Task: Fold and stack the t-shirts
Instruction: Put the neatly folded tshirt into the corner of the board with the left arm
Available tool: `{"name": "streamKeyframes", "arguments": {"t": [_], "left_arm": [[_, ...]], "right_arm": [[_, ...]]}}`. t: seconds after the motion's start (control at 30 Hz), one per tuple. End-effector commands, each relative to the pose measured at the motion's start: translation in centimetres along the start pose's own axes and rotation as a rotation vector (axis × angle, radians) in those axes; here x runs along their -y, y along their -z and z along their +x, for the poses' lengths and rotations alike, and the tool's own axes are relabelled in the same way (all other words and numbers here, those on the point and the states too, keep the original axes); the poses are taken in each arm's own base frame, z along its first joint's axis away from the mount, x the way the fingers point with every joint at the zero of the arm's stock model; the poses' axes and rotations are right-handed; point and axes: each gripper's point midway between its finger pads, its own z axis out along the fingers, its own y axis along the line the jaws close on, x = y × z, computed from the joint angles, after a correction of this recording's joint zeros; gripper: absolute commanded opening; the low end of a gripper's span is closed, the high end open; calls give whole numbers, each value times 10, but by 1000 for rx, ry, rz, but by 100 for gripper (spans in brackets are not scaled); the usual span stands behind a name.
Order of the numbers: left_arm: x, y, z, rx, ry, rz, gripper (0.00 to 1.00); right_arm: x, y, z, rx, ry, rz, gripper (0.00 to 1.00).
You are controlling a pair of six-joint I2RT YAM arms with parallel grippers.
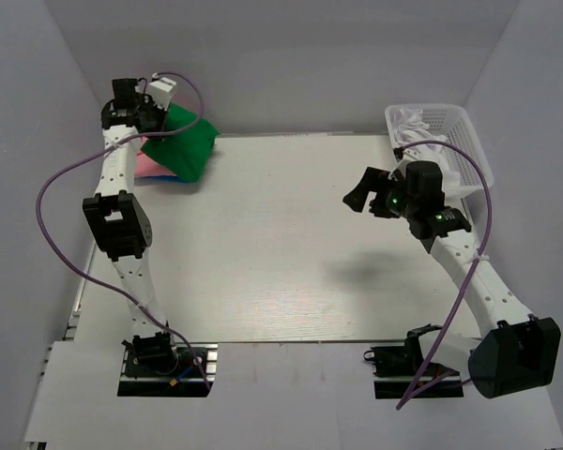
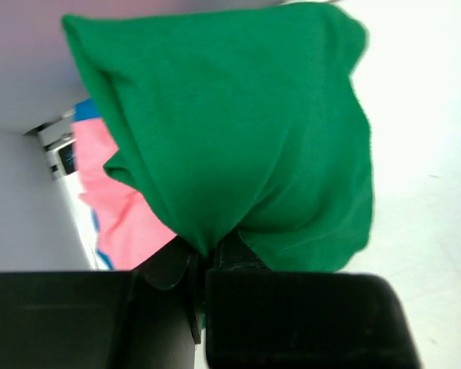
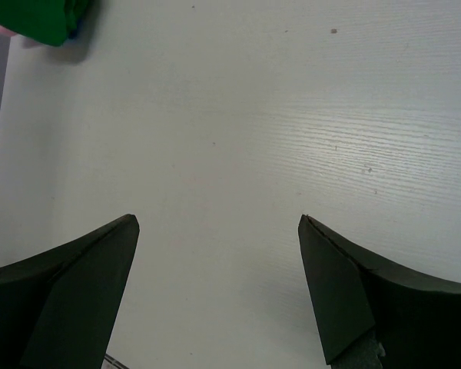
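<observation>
A folded bright green t-shirt (image 1: 183, 145) hangs at the table's far left corner over a pink t-shirt (image 1: 148, 167) with a blue one (image 1: 169, 177) under it. My left gripper (image 1: 148, 120) is shut on a bunch of the green t-shirt (image 2: 238, 138), its jaws pinched on the cloth (image 2: 203, 250); the pink t-shirt (image 2: 127, 215) shows below. My right gripper (image 1: 361, 195) is open and empty above the table's right half, its fingers (image 3: 77, 269) wide apart. A white t-shirt (image 1: 422, 124) lies in the basket.
A white plastic mesh basket (image 1: 471, 141) stands at the far right, beside my right arm. White walls enclose the table (image 1: 281, 281) on three sides. A purple cable (image 1: 52, 187) loops off the left arm.
</observation>
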Motion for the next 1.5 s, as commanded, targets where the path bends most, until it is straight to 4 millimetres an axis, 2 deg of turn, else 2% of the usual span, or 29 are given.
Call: {"name": "streamKeyframes", "arguments": {"t": [0.0, 0.13, 0.17, 0.23, 0.3, 0.37, 0.4, 0.47, 0.53, 0.6, 0.67, 0.73, 0.87, 1.0, 1.07, 1.1, 1.13, 1.17, 1.2, 1.27, 1.3, 1.33, 1.37, 1.4, 1.43, 1.47], "left_arm": [[-34, 9, -24, 115, 4, -49, 0], [-57, 6, -23, 155, 82, -96, 0], [-60, -6, -8, 130, 125, -91, 0], [-69, -11, -10, 158, 153, -110, 0], [-76, -21, -1, 155, 216, -126, 0], [-96, -20, 0, 175, 249, -188, 0], [-98, -28, 5, 172, 282, -198, 0], [-107, -27, 5, 187, 312, -222, 0], [-121, -29, 15, 193, 365, -242, 0], [-128, -31, 23, 183, 396, -257, 0], [-133, -28, 20, 195, 417, -284, 0], [-144, -26, 31, 178, 475, -347, 0], [-151, -28, 47, 162, 568, -396, 0], [-154, -27, 53, 163, 585, -398, 0], [-153, -21, 48, 175, 605, -399, 0], [-151, -27, 58, 164, 613, -374, 0], [-150, -23, 54, 185, 624, -377, 0], [-156, -11, 40, 246, 626, -371, 0], [-148, -18, 49, 238, 642, -344, 0], [-159, -14, 54, 260, 707, -405, 0], [-162, -18, 61, 237, 734, -425, 10], [-168, -20, 70, 216, 769, -446, 26], [-178, -14, 61, 236, 798, -480, 53], [-172, -19, 72, 184, 813, -470, 92], [-174, -20, 76, 169, 818, -485, 100], [-173, -20, 78, 164, 844, -491, 100]], "right_arm": [[-12, 1, -23, 45, -5, -22, 90], [-14, -6, -23, 33, -19, -38, 90], [-15, -6, -25, 36, -20, -42, 90], [-17, -9, -26, 32, -29, -47, 90], [-19, -11, -30, 39, -34, -54, 90], [-18, -14, -29, 35, -40, -54, 90], [-20, -15, -30, 35, -43, -62, 90], [-18, -17, -30, 31, -48, -59, 90], [-18, -19, -32, 31, -52, -59, 90], [-20, -22, -32, 25, -56, -64, 90], [-20, -24, -32, 20, -58, -65, 90], [-19, -25, -33, 22, -60, -63, 90], [-17, -28, -29, 11, -59, -58, 90], [-16, -31, -28, 2, -59, -57, 90], [-16, -32, -28, 0, -57, -57, 90], [-16, -32, -27, -2, -59, -58, 90], [-14, -32, -26, -4, -64, -56, 90], [-15, -33, -25, -4, -61, -59, 90], [-15, -33, -25, -1, -60, -59, 90], [-15, -33, -24, -2, -62, -60, 90], [-14, -34, -23, -8, -66, -59, 90], [-15, -33, -23, -5, -65, -63, 90], [-16, -35, -22, -10, -62, -67, 90], [-15, -34, -21, -12, -66, -67, 90], [-16, -33, -23, -9, -61, -68, 90], [-14, -33, -23, -9, -60, -64, 90]]}}
